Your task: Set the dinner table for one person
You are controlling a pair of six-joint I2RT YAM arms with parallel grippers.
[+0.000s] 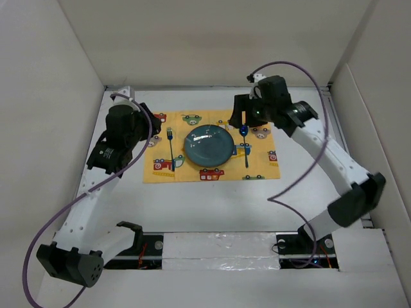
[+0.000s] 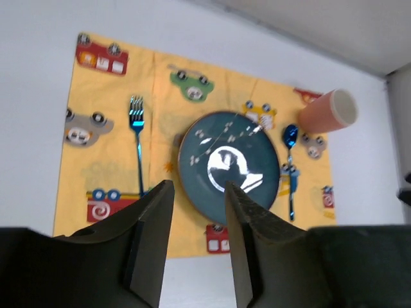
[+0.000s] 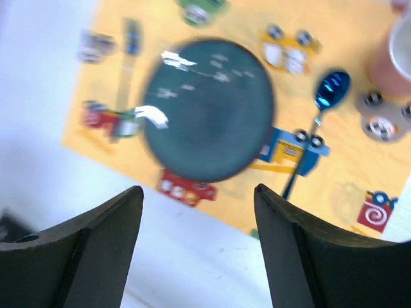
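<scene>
Over the dinner table (image 1: 212, 205), left gripper (image 2: 198, 187) and right gripper (image 3: 199, 190) spread; right wrist view blurred, cup (image 3: 395, 58) cut off

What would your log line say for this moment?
mat: plate centre | fork left | spoon right | cup far-right corner | left gripper: open, empty | right gripper: open, empty

Bare table (image 1: 212, 205) lies open around the mat (image 2: 103, 173); plate (image 2: 199, 160), fork (image 2: 136, 112), spoon (image 2: 290, 136) and cup (image 2: 327, 110) crowd it, walls (image 1: 38, 96) hemming three sides.
</scene>
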